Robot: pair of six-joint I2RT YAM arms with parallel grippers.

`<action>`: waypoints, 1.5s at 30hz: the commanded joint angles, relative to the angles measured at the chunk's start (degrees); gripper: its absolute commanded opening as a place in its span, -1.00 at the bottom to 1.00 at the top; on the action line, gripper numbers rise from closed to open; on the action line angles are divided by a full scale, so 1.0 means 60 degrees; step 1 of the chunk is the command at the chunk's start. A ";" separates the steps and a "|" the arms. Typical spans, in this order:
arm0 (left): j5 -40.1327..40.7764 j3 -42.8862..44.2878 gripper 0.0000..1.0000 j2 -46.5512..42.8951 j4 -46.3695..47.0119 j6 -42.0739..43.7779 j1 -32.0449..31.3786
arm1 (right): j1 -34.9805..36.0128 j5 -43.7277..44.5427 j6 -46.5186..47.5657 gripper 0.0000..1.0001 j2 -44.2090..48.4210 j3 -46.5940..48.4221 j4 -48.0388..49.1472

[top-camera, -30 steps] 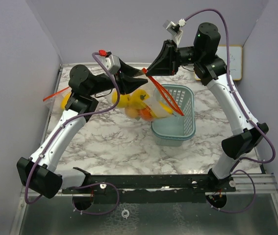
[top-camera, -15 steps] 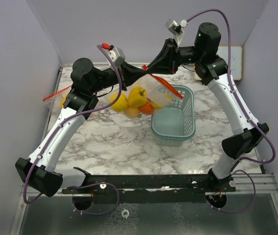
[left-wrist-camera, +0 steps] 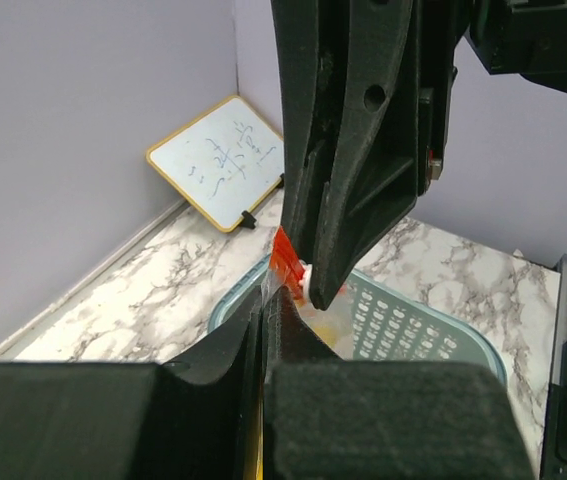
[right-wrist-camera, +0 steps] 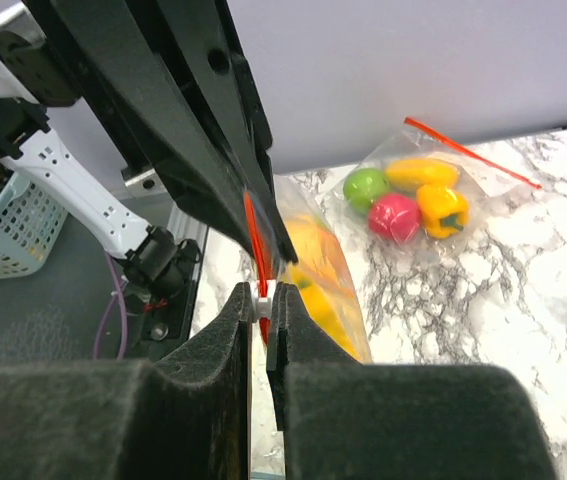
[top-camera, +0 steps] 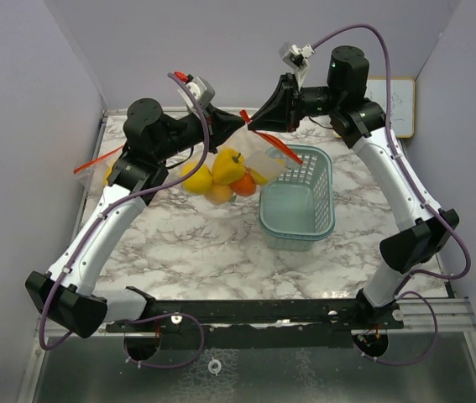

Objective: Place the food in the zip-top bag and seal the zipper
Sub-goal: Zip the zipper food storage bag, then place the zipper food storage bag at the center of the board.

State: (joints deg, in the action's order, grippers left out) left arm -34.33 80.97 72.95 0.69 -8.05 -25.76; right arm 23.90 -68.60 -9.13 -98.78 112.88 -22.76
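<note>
A clear zip-top bag (top-camera: 258, 164) with a red zipper (top-camera: 281, 155) hangs in the air between my two grippers, left of the basket. It holds the food: yellow (top-camera: 226, 166) and orange (top-camera: 243, 186) toy fruits. My left gripper (top-camera: 236, 121) is shut on the bag's top edge (left-wrist-camera: 285, 262). My right gripper (top-camera: 255, 125) is shut on the white zipper slider (right-wrist-camera: 261, 297), nearly touching the left gripper. The yellow fruit shows through the bag in the right wrist view (right-wrist-camera: 325, 268).
A pale green mesh basket (top-camera: 309, 220) stands right of centre on the marble table. A second zip-top bag (right-wrist-camera: 418, 192) with green, pink and yellow fruits lies at the far left (top-camera: 99, 164). A small whiteboard (top-camera: 399, 105) leans at the back right wall.
Both grippers have dropped slightly and come together. The right gripper stayed shut on the zipper slider. The hanging bag swung left, away from the basket.
</note>
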 commanded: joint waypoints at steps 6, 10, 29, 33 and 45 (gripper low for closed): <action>0.2094 0.0840 -1.00 -0.1213 0.1000 0.0709 0.0426 | -0.0312 -0.0556 0.0665 -0.96 0.0310 -0.1053 -0.1140; 0.2239 0.1068 -1.00 -0.1345 0.0811 0.0944 0.0505 | -0.0536 -0.0441 0.0986 -0.96 0.0545 -0.1650 -0.1231; 0.3412 0.0470 -1.00 -0.1489 0.0177 0.1692 0.0528 | -0.1112 0.4810 0.0980 0.37 0.1195 -0.2659 -0.2377; 0.4125 -0.0261 -1.00 -0.1494 0.0195 0.1411 0.0528 | -0.1127 0.6415 0.0514 0.99 0.1331 -0.2464 -0.2326; 0.5888 -0.1797 -1.00 -0.1077 -0.0226 -0.0208 0.0624 | -0.1121 0.8027 0.0027 0.99 0.1227 -0.2390 -0.2516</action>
State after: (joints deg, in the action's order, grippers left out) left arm -3.09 68.55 65.04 0.30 -4.23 -22.79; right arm 17.50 -25.32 -7.94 -91.61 96.71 -36.99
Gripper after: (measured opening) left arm 0.010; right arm 0.993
